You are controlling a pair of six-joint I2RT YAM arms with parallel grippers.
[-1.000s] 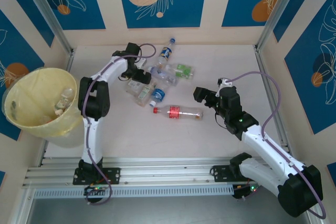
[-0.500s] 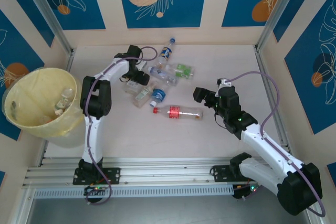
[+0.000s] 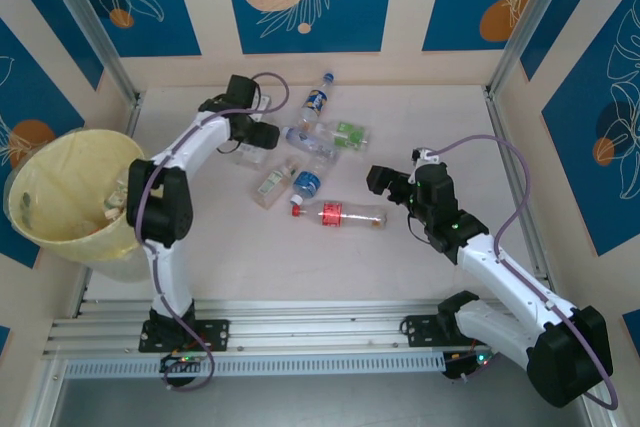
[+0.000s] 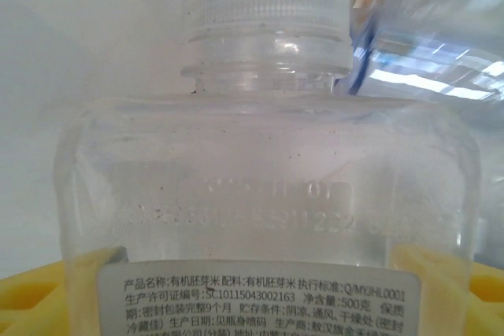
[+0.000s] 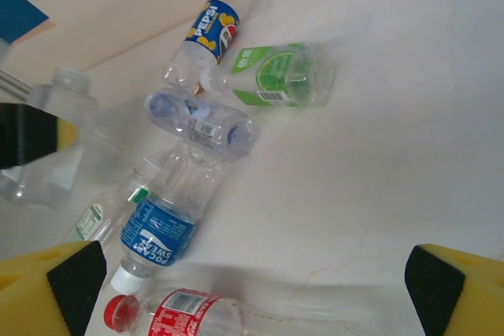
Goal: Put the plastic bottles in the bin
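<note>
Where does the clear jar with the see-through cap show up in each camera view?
Top external: the clear jar lies left of the bottle cluster, under the left gripper.
Left wrist: the jar is close up, spanning the frame.
Right wrist: the jar is at the left edge, cap uppermost.
Shared landmark: the left gripper's yellow pads beside the jar.

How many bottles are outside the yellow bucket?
7: Pepsi bottle farthest; green-label bottle and crushed clear bottle nearer; Pocari Sweat bottle and small white-label bottle mid-table; red-label bottle nearest; wide-mouthed clear bottle in left gripper. Some may hide.
</note>
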